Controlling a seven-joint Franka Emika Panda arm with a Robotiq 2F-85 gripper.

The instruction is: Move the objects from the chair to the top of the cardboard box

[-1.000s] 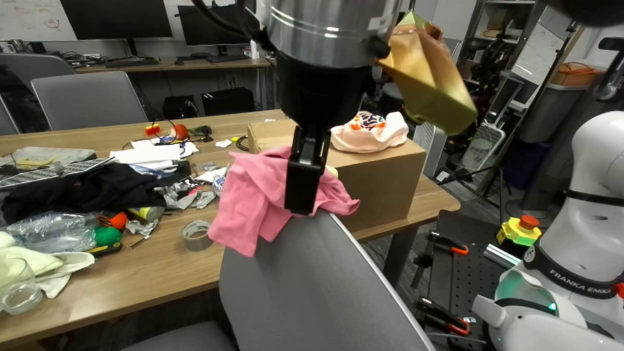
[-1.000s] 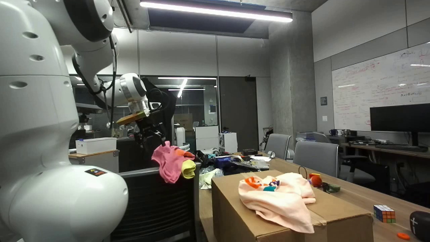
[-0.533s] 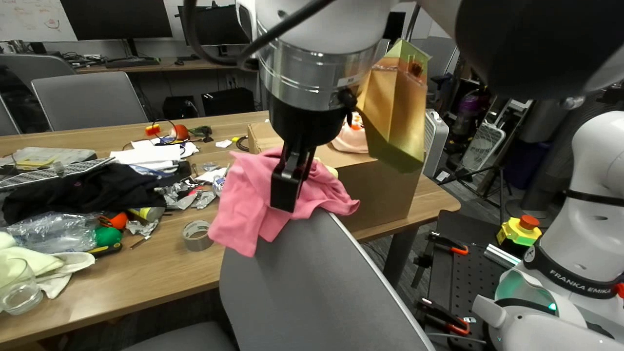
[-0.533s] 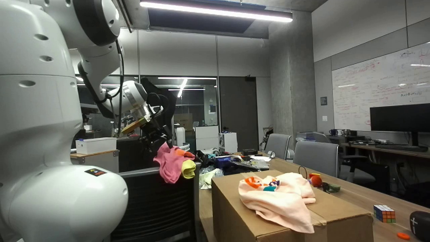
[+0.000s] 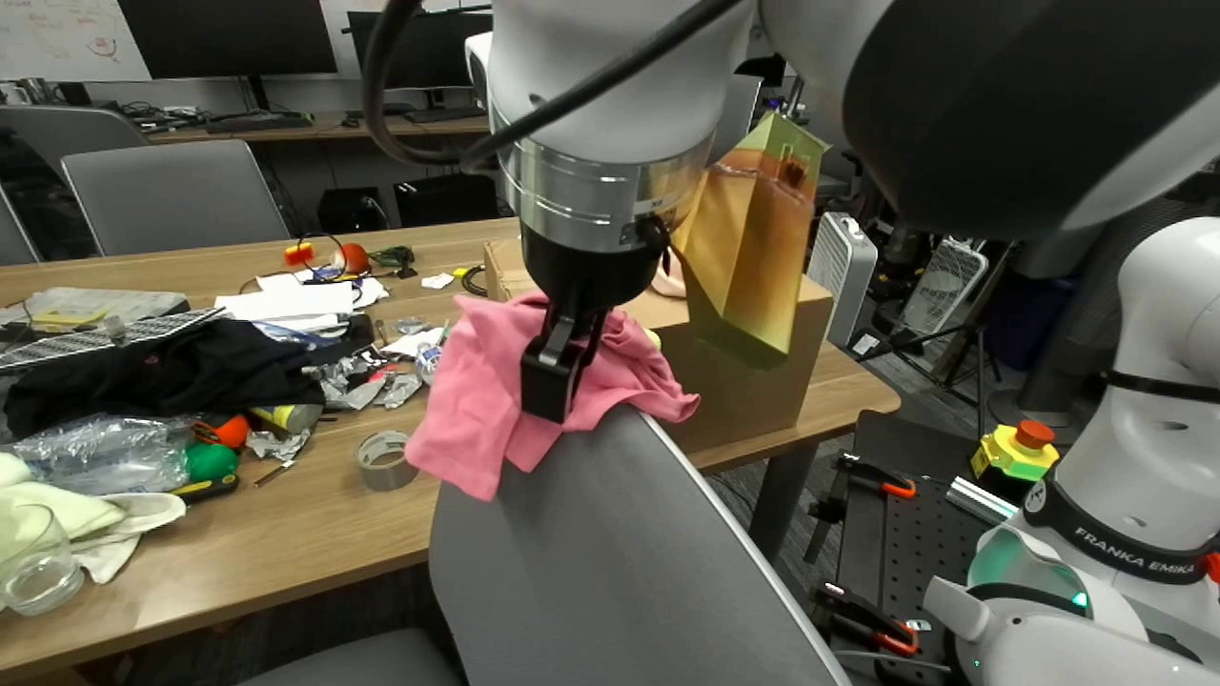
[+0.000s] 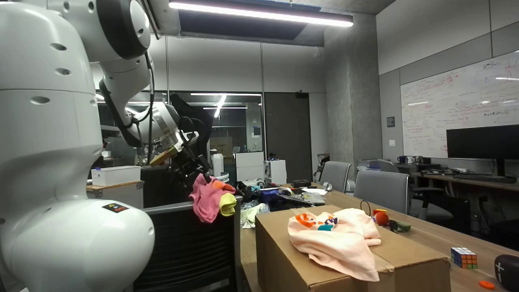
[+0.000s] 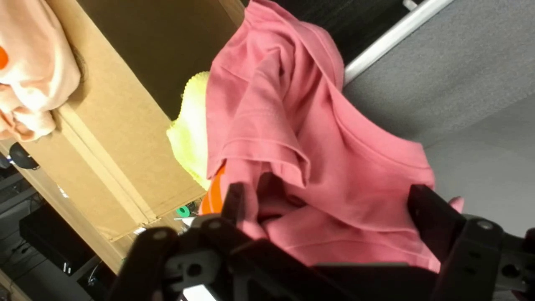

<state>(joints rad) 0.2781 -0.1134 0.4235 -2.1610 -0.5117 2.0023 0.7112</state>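
Note:
A pink cloth [image 5: 477,410] lies draped over the top of the grey chair's back [image 5: 591,572]. It also shows in an exterior view [image 6: 206,202] and the wrist view [image 7: 292,125]. A yellow cloth [image 6: 228,204] and an orange patch [image 7: 216,192] show at its edge. My gripper [image 7: 328,205] is open, tilted, with its fingers wide apart on either side of pink folds. The far finger is hidden in an exterior view, where the near one [image 5: 553,381] overlaps the cloth. The cardboard box [image 6: 279,243] stands on the table beside the chair. A peach cloth [image 6: 336,247] lies on it.
The wooden table [image 5: 315,534] carries a roll of tape [image 5: 384,460], a glass [image 5: 38,562], a black cloth [image 5: 181,372] and much clutter. A Rubik's cube [image 6: 464,258] sits beyond the box. A gold-coloured block [image 5: 753,238] is fixed to the wrist.
The gripper has come down and tilted more, moving towards the table side over the pink cloth. The pink cloth has shifted slightly the same way. The box and peach cloth have not moved.

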